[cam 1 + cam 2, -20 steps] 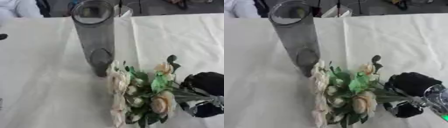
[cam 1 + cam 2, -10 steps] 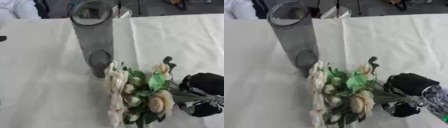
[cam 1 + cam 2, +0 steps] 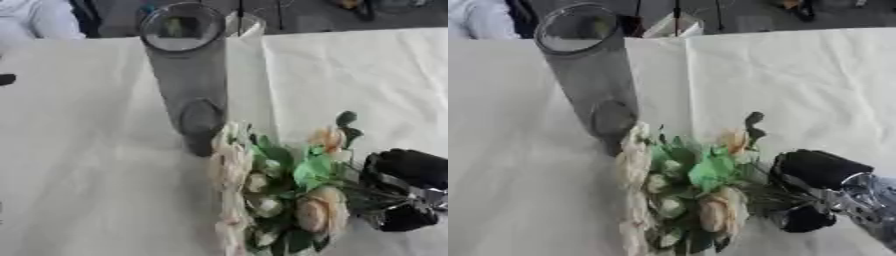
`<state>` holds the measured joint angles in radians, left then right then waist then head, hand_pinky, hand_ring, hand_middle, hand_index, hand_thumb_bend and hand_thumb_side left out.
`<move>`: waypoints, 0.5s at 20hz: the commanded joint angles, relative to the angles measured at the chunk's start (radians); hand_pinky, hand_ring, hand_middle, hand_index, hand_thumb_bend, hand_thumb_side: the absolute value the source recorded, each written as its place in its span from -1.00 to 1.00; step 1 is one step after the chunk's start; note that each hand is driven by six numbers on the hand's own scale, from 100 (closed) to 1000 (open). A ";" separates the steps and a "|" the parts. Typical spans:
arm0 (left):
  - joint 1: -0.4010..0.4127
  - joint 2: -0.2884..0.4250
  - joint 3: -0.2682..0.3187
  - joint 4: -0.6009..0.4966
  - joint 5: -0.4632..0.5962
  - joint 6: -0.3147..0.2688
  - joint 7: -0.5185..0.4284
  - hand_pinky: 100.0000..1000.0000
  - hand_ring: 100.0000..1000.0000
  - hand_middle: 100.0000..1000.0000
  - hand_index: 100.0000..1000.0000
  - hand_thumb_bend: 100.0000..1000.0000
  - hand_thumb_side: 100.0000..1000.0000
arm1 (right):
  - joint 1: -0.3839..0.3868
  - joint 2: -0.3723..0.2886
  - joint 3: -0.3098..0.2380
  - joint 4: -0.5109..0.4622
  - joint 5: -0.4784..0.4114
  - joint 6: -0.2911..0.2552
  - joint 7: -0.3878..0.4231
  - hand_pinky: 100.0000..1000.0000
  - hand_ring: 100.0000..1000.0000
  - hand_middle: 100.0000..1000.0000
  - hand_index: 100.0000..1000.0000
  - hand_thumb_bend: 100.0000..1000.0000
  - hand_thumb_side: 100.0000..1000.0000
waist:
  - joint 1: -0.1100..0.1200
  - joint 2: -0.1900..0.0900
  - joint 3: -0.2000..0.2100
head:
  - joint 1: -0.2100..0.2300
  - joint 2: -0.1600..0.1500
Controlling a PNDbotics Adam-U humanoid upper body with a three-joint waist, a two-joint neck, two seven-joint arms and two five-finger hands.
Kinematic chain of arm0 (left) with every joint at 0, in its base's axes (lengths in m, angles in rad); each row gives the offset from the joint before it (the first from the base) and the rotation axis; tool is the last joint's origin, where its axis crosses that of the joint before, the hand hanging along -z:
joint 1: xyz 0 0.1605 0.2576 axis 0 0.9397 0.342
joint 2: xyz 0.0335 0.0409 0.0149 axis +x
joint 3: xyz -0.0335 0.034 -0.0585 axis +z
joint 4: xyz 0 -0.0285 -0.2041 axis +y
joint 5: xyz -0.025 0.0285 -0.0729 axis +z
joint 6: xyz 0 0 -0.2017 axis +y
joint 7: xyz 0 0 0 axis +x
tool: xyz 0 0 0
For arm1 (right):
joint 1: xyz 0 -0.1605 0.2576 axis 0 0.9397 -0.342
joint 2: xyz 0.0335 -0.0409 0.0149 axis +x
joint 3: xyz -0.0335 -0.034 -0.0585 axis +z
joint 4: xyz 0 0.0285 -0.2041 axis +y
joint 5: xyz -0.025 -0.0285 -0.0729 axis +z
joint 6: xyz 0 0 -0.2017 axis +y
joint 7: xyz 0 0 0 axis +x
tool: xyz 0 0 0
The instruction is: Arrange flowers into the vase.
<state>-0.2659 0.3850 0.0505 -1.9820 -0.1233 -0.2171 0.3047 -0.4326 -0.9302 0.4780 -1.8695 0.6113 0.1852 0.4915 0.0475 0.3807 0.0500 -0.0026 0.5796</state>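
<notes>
A tall grey see-through vase (image 3: pixel 188 75) stands upright on the white table, its round mouth (image 3: pixel 182 27) open and nothing inside. Just right of its base lies a bunch of cream and peach flowers (image 3: pixel 280 185) with green leaves, blooms pointing left. My right hand (image 3: pixel 815 192) comes in from the lower right, its black fingers curled round the stems. The bunch's leftmost blooms (image 3: pixel 633 160) are close to the vase's foot; I cannot tell whether they touch it. My left hand shows in neither view.
White cloth (image 3: pixel 79 165) covers the table, with a fold line running down past the vase. Dark floor and stands lie beyond the far edge (image 3: pixel 332 15). A small dark thing (image 3: pixel 7 79) sits at the left edge.
The flower bunch and my right hand sit almost where they did one second ago. The vase has stayed put.
</notes>
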 commanded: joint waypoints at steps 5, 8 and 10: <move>-0.013 0.008 0.000 -0.018 -0.001 0.000 -0.007 0.38 0.68 0.58 0.77 -1.00 1.00 | -0.013 -0.002 -0.023 0.086 -0.126 -0.062 -0.114 -1.00 -1.00 -0.99 -0.73 -1.00 -0.32 | 0.015 0.004 0.006 | -0.003 -0.011; -0.013 0.007 -0.001 -0.018 -0.002 0.001 -0.010 0.37 0.68 0.57 0.76 -1.00 1.00 | -0.016 0.001 -0.025 0.111 -0.137 -0.079 -0.140 -1.00 -1.00 -1.00 -0.84 -1.00 -0.34 | 0.015 0.004 0.007 | -0.002 -0.013; -0.013 0.008 -0.001 -0.018 -0.003 0.001 -0.011 0.37 0.67 0.56 0.74 -1.00 1.00 | -0.019 0.003 -0.030 0.120 -0.141 -0.094 -0.160 -1.00 -1.00 -1.00 -0.92 -1.00 -0.25 | 0.016 0.004 0.007 | -0.001 -0.014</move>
<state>-0.2684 0.3846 0.0475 -1.9820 -0.1233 -0.2153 0.2963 -0.4417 -0.9104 0.4623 -1.7651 0.4788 0.0957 0.3455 0.0475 0.3830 0.0554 -0.0025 0.5766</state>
